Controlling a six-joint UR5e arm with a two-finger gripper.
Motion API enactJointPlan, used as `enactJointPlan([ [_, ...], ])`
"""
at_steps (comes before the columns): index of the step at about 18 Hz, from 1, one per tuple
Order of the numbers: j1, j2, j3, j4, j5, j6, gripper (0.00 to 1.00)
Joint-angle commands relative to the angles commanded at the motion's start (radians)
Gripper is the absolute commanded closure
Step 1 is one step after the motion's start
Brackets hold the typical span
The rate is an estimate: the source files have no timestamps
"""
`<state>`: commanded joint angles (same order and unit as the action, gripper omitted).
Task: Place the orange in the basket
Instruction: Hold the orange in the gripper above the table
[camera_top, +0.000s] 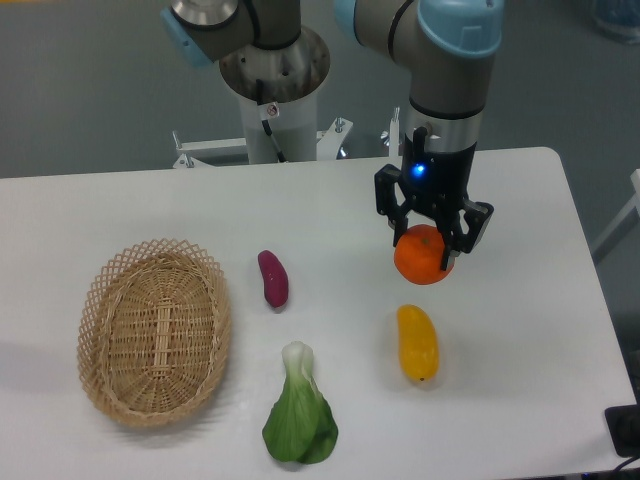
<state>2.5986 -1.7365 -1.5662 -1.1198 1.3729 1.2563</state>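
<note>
From my seat I see the gripper clasped around the orange, its two black fingers pressing the fruit from either side near its top. The orange is a smooth, round, bright ball with a faint sheen; it hangs well above the surface. A small blue light glows on the black wrist housing above the fingers, and the arm rising from it is grey metal with pale-blue plastic caps at the joints.

The basket sits well apart to the left, oval, woven of light tan wicker, with a tight central weave and an open lattice rim. Nothing lies inside it.

The surface is plain matte white with rounded corners. Below the orange lies an elongated yellow-orange fruit, glossy and slightly curved, apart from the gripper. Between basket and orange lies a small purple sweet-potato shape, dull-skinned and tapered at both ends. Nearer the front edge is a leafy green vegetable with a white stem base and crinkled dark leaves, looking like moulded plastic.

I can read no writing or brand mark anywhere; a small red-and-white sticker on the arm's pedestal is too small to make out.
</note>
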Motion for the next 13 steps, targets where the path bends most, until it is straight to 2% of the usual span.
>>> enactJointPlan([
  [13, -0.003, 0.009, -0.012, 0.000, 0.005, -0.008, 0.44],
])
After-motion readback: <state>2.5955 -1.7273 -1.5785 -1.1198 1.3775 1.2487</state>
